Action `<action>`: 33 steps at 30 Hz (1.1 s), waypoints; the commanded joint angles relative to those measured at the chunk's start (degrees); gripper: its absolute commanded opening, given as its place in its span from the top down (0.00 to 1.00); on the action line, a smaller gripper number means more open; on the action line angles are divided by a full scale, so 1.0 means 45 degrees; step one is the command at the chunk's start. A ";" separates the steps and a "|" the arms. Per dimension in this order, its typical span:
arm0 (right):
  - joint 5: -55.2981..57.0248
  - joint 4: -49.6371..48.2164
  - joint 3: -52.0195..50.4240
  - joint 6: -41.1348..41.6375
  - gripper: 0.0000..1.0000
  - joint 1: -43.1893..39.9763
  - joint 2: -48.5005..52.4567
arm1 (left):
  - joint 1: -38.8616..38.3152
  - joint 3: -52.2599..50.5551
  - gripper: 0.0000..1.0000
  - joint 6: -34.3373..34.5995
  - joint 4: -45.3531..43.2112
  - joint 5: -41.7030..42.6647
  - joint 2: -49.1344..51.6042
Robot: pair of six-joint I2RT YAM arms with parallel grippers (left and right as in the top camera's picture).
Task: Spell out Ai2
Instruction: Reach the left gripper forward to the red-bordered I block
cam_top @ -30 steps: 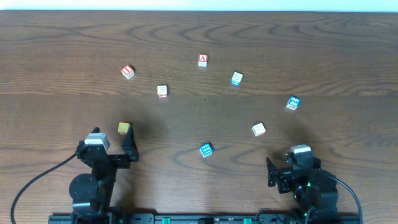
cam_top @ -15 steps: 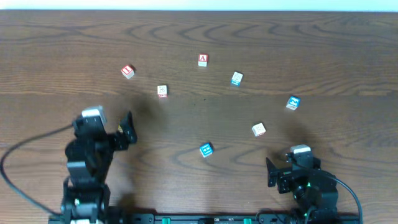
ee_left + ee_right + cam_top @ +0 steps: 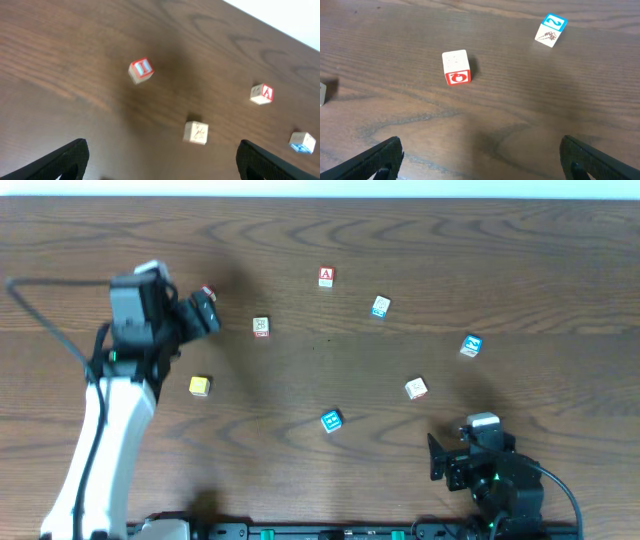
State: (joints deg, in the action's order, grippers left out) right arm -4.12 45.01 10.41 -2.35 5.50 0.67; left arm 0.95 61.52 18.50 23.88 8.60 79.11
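The red-and-white A block (image 3: pixel 326 277) lies at the back centre and shows in the left wrist view (image 3: pixel 262 93). The red I block (image 3: pixel 140 70) lies ahead of my left gripper (image 3: pixel 162 167), which is open, empty and raised above the table. In the overhead view the left gripper (image 3: pixel 192 314) partly hides the I block (image 3: pixel 207 292). The blue 2 block (image 3: pixel 471 345) lies at the right and shows in the right wrist view (image 3: pixel 550 29). My right gripper (image 3: pixel 480 160) is open and empty, low near the front edge (image 3: pixel 470 448).
Other blocks lie scattered: a cream one (image 3: pixel 261 326), a yellow one (image 3: pixel 199 385), a blue one (image 3: pixel 331 420), a blue-and-white one (image 3: pixel 380 306), and a white one with a red picture (image 3: pixel 416 388) (image 3: pixel 455 67).
My left arm has risen and swung away from the front edge toward the back left, passing the yellow block and ending over the I block. The right arm has not moved.
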 commanded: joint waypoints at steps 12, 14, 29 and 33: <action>-0.0053 -0.0010 -0.0117 -0.0010 0.01 -0.0073 -0.0078 | -0.0083 0.7946 0.05 0.1078 0.3395 -0.0748 0.6382; -0.0053 -0.0015 -0.0117 -0.0010 0.01 -0.0073 -0.0078 | -0.0019 0.8728 0.05 0.1078 0.3774 -0.0835 0.7150; -0.0053 -0.0010 -0.0117 -0.0010 0.01 -0.0073 -0.0078 | 0.0199 0.9986 0.05 0.1336 0.3968 -0.0359 0.9641; -0.0053 -0.0015 -0.0117 -0.0010 0.01 -0.0073 -0.0078 | 0.0175 0.9986 0.05 0.1326 0.3881 -0.0010 0.9641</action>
State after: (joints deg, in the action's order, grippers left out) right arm -4.12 44.99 10.41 -2.35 5.50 0.67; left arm 1.61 105.16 24.05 41.43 7.53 122.06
